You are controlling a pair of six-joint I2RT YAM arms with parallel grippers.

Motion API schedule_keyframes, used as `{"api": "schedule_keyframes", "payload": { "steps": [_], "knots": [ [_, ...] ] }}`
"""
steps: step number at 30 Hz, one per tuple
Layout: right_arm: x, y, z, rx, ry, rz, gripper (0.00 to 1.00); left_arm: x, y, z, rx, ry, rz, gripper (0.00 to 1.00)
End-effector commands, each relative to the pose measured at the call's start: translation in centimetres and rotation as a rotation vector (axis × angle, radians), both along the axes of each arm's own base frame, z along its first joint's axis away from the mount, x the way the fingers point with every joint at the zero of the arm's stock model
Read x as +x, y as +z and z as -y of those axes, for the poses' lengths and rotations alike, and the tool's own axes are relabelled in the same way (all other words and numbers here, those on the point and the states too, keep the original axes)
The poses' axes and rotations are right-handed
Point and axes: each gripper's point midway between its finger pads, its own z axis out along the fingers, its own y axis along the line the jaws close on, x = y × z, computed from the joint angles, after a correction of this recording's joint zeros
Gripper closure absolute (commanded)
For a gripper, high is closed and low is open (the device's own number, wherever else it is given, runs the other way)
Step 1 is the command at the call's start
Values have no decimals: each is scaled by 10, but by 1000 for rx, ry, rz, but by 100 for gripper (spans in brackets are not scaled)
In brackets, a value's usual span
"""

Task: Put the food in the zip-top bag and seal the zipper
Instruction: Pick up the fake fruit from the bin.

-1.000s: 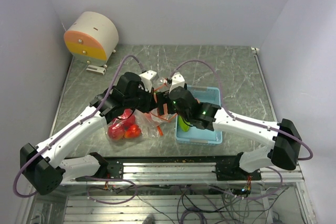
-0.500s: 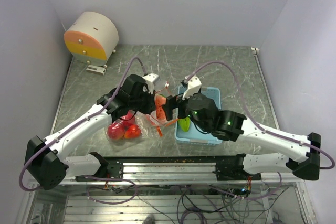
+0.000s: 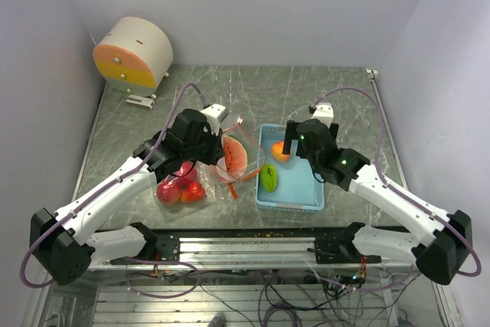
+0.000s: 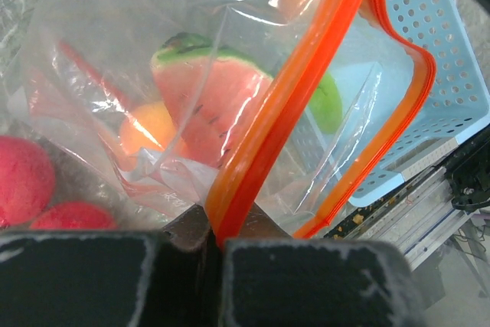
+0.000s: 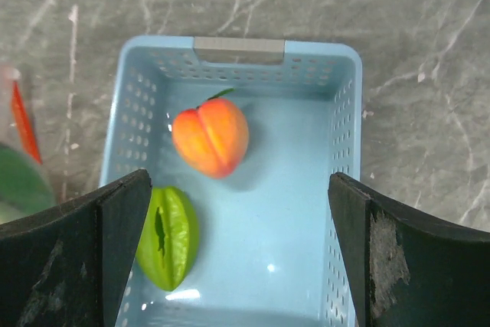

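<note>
My left gripper [image 3: 223, 137] is shut on the zipper [image 4: 260, 143], the red-orange strip of the clear zip-top bag [image 3: 214, 178], and holds its mouth up and open. Inside the bag lie a red-orange slice [image 4: 207, 105] and an orange ball [image 4: 145, 129]. My right gripper [image 5: 245, 266] is open and empty above the light blue tray [image 5: 344, 151]. In the tray lie an orange peach-like fruit [image 5: 210, 137] and a green piece [image 5: 168, 237]. The right gripper in the top view [image 3: 291, 143] hovers over the tray's far end.
A round white and orange device [image 3: 134, 53] stands at the back left corner. The tray [image 3: 302, 193] sits just right of the bag. Walls enclose the marble tabletop on three sides, and a metal rail runs along the near edge.
My right gripper has pulled back from the bag's mouth to above the tray. The red-orange slice now lies inside the bag. My left gripper keeps its hold on the zipper.
</note>
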Motion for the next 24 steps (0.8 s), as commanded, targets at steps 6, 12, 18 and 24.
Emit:
{"api": "schedule_keyframes", "payload": {
  "steps": [6,12,18,24],
  "knots": [
    [36,-75,-29,101,148,-152,0,-1,25,-4,-27,6,61,93],
    [50,-105,-30,87,141,-210,0,-3,26,-6,-29,5,64,93],
    [58,-132,-37,80,148,-247,0,-4,26,-8,-29,9,66,93],
    [60,-154,-35,51,138,-281,12,-7,23,-11,-27,12,63,93]
  ]
}}
